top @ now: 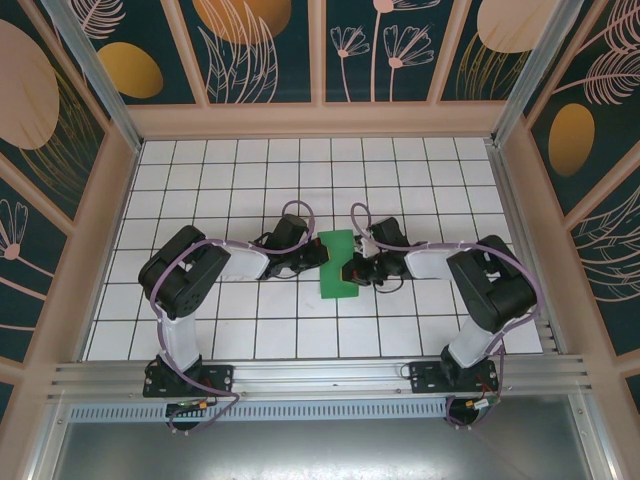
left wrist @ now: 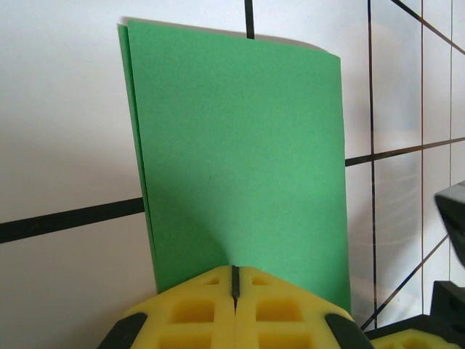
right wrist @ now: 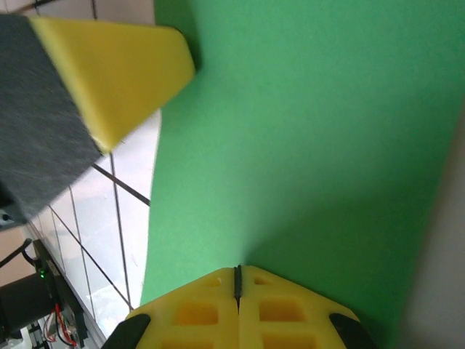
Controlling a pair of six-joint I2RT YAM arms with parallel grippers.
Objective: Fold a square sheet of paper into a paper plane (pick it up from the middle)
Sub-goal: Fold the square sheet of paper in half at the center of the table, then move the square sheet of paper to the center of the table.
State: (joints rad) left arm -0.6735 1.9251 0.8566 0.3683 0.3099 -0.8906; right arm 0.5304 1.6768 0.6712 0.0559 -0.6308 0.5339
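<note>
Blk arms (top: pixel 185 275) — yellow tool pads (left wrist: pixel 196 313)

Part of left edge of green paper (left wrist: pixel 240 160) hidden under L gripper (left wrist: pixel 235 280).

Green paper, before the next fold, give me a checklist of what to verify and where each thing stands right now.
1. Green paper folded in half, two layers showing at one edge: ok.
2. Layers lined up: a thin strip of the lower layer peeks out along one side in the left wrist view: not ok.
3. Left gripper shut, tips over the paper's edge: ok.
4. Right gripper shut, tips over the opposite side: ok.
5. Paper pinched between fingers rather than just pressed onto the table: cannot tell.
6. Crease pressed sharp: cannot tell.
</note>
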